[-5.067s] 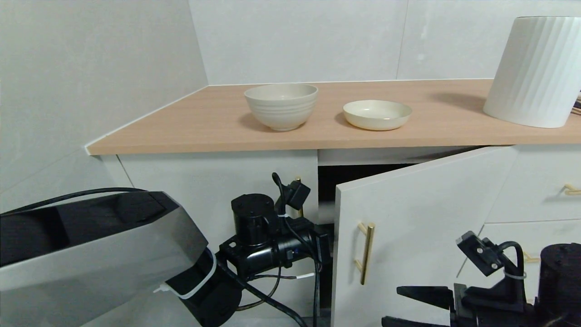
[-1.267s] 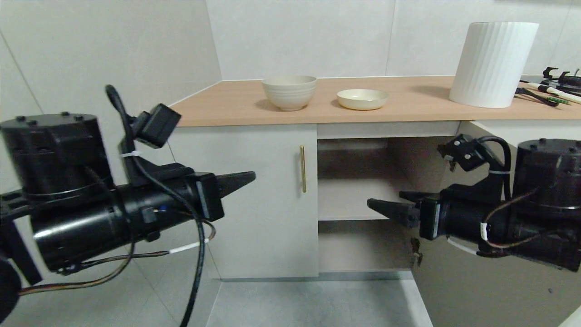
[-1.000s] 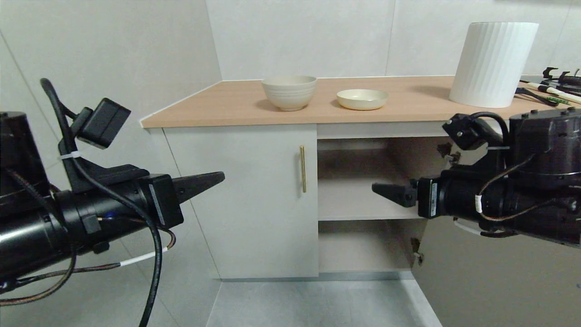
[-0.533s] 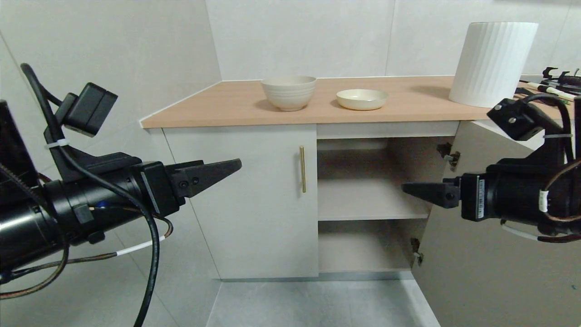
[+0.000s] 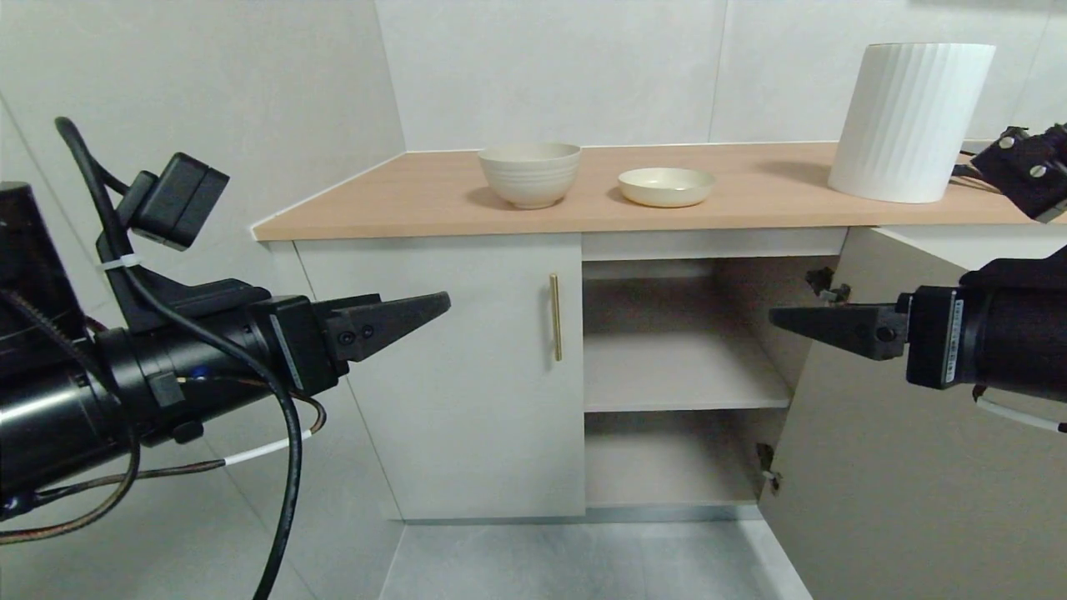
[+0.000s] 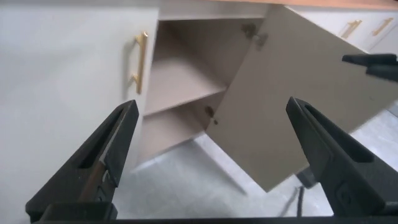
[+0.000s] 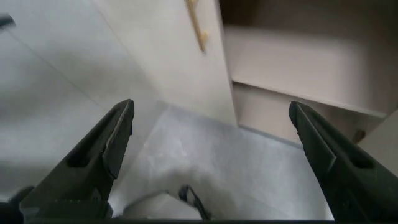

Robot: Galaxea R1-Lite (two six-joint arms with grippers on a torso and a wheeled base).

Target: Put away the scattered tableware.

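Observation:
A ribbed cream bowl (image 5: 529, 173) and a shallow cream dish (image 5: 666, 186) stand side by side on the wooden countertop (image 5: 400, 208). Below them the cabinet's right door (image 5: 867, 483) hangs wide open, showing two bare shelves (image 5: 679, 371). My left gripper (image 5: 417, 310) is held open at the left, in front of the closed left door (image 5: 467, 375), well below the bowl. At the right, level with the upper shelf, my right gripper (image 5: 800, 321) is open and holds nothing. The left wrist view looks between the open fingers (image 6: 109, 149) at the open door (image 6: 280, 124).
A tall white ribbed cylinder (image 5: 909, 121) stands on the counter to the right of the dish. The closed door carries a gold handle (image 5: 554, 317). Tiled walls close the left side and back. Grey floor (image 5: 583, 558) lies in front of the cabinet.
The camera has drawn back and the cabinet's right door has swung from ajar to wide open. In the last second my right gripper pulled back to the right, away from the shelf opening.

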